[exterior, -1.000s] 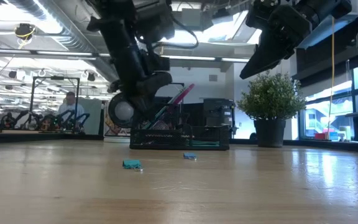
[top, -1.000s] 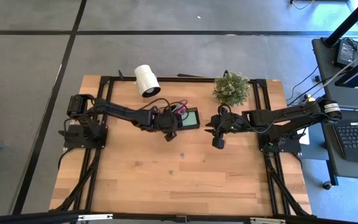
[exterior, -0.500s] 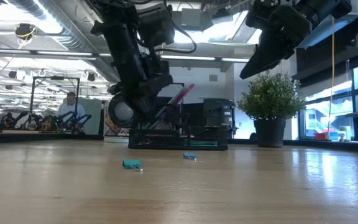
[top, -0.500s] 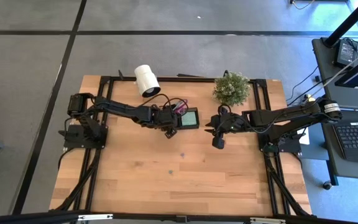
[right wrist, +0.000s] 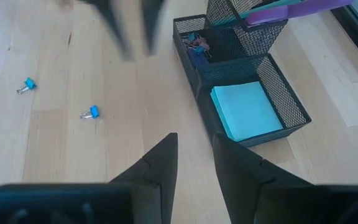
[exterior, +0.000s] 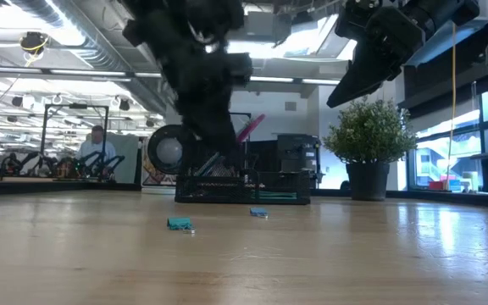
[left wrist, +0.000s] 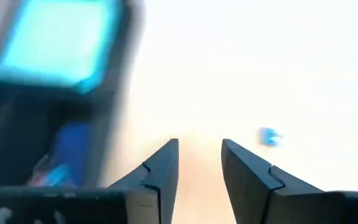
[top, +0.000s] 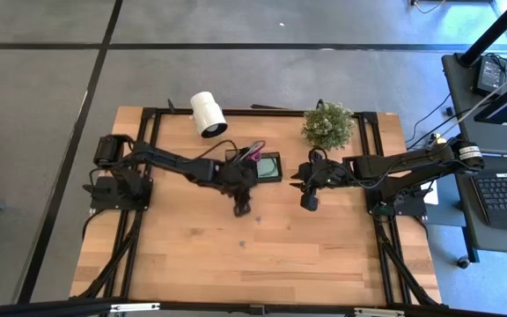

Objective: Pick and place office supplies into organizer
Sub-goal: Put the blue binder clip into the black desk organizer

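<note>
The black mesh organizer (top: 262, 165) stands at the table's far middle. It holds a mint-green sticky pad (right wrist: 247, 112) in its low compartment and purple-handled scissors (right wrist: 291, 9) upright in its taller section. Two small blue clips (right wrist: 91, 112) (right wrist: 28, 85) lie on the wood nearer the front. My left gripper (top: 245, 210) hangs just in front of the organizer, pointing down. It is open and empty (left wrist: 199, 144), with one clip (left wrist: 267, 135) on the table ahead of it. My right gripper (top: 308, 202) hovers to the organizer's right, open and empty (right wrist: 194, 140).
A white lamp head lies at the far left of the table. A small green plant (top: 328, 125) stands at the far right, behind my right gripper. Bare wood spreads across the table's near half (top: 253, 264). A person sits in the room beyond (exterior: 97, 144).
My left gripper has swung away from the organizer toward the table's near edge, turning and tipping as it went. It now hangs over the bare wood in front of the organizer. The organizer shifted slightly early on, then stayed put.
</note>
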Available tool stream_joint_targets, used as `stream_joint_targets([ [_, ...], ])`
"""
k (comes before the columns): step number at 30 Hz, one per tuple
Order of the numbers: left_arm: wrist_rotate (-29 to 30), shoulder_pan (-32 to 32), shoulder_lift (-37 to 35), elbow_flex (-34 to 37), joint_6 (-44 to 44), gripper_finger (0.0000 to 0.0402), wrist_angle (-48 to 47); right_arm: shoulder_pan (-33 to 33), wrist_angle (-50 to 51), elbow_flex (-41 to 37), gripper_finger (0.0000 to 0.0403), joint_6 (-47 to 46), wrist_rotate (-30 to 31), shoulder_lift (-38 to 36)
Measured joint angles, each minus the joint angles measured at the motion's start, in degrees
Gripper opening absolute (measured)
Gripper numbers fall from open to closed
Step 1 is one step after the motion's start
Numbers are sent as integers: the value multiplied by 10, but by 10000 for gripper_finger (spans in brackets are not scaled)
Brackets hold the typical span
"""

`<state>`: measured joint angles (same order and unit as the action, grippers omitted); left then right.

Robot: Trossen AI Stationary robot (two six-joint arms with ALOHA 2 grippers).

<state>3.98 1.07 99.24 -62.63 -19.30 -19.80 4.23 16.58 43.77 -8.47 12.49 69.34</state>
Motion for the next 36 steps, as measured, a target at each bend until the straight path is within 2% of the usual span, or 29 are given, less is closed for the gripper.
stream_joint_targets([
  [2, -22, 25, 0, 0, 90, 117, 19, 0, 0, 0, 107, 0, 0, 0],
  [6, -29, 87, 0, 0, 300, 121, 20, 0, 0, 0, 107, 0, 0, 0],
  [9, -22, 125, 1, 0, 376, 121, 20, 0, 0, 0, 107, 0, 0, 0],
  [15, -47, 163, 5, 0, 381, 121, 5, 0, 0, 0, 107, -2, 0, 0],
  [19, -77, 166, 23, 0, 359, 121, 1, 0, 0, 0, 107, -2, 0, 0],
  [26, -83, 166, 37, -6, 375, 121, -12, 0, 0, 0, 107, -2, 0, 0],
  [30, -88, 165, 46, -30, 387, 121, -47, 0, 0, 0, 107, -2, 0, 0],
  [36, -88, 164, 111, -99, 410, 121, -105, 0, 0, 0, 107, -5, 0, 0],
])
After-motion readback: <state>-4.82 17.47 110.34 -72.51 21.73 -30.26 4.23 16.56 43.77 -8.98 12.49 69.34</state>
